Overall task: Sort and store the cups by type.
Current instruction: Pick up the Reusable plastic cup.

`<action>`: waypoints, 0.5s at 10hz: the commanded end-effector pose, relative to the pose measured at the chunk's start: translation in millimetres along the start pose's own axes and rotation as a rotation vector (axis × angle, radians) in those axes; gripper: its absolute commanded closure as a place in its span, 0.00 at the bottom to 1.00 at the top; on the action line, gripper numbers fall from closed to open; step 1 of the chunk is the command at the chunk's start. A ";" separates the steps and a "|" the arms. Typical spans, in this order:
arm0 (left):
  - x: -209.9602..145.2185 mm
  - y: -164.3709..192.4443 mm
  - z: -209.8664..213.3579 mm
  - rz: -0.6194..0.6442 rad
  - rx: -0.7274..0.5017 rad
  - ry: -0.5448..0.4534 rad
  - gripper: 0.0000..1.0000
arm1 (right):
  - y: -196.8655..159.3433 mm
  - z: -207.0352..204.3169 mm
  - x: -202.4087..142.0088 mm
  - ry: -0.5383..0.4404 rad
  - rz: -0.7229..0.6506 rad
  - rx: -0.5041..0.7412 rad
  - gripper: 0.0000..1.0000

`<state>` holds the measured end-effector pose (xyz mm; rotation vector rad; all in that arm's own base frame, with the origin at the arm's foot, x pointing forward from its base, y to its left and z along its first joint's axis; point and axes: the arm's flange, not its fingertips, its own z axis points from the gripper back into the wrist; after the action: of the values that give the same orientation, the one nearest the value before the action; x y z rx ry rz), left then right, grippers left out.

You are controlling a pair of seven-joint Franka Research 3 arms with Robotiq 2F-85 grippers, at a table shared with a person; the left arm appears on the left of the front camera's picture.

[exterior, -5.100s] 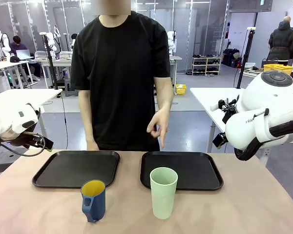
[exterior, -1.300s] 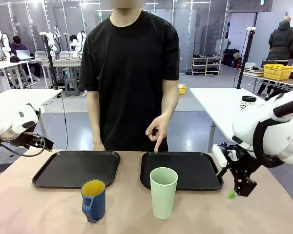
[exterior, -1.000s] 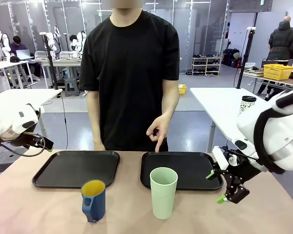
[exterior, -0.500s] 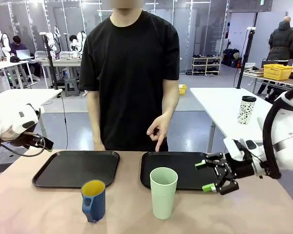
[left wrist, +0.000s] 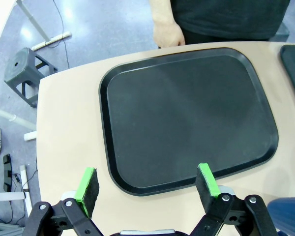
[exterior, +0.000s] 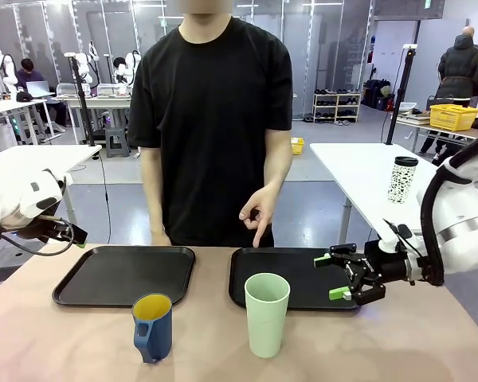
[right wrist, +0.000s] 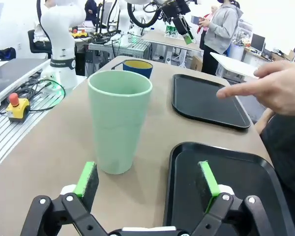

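Two cups stand upright at the table's near edge — the dark blue mug left, the mint-green tumbler right, each just before a black tray. The right gripper, jaws wide and holding nothing, lies level over the right tray, turned toward the tumbler, likely lining up a side grasp. The left gripper hangs open, looking down on the left tray. Farther off, the person's hand points down at the right tray's far rim — apparently the tumbler's destination.

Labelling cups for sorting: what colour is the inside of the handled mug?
Yellow, inside the dark blue mug; clearest in the front view.
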<state>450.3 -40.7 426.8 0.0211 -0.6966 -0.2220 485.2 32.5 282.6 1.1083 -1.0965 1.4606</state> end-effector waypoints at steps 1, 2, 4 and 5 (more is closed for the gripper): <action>0.4 1.6 0.4 0.004 0.001 -0.002 0.00 | 21.9 -3.6 -46.5 0.008 0.036 0.022 0.00; 0.4 1.6 0.4 0.004 0.001 -0.002 0.00 | 20.8 -5.4 -45.6 0.008 0.037 0.034 0.00; 0.4 1.6 0.4 0.004 0.001 -0.002 0.00 | -1.6 -1.9 -9.1 0.003 -0.012 0.012 0.00; 0.4 1.6 0.4 0.004 0.001 -0.002 0.00 | -1.6 -1.9 -9.1 0.003 -0.012 0.012 0.00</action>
<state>450.3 -40.7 426.8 0.0211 -0.6966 -0.2220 487.6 32.9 272.3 1.1200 -1.0680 1.4689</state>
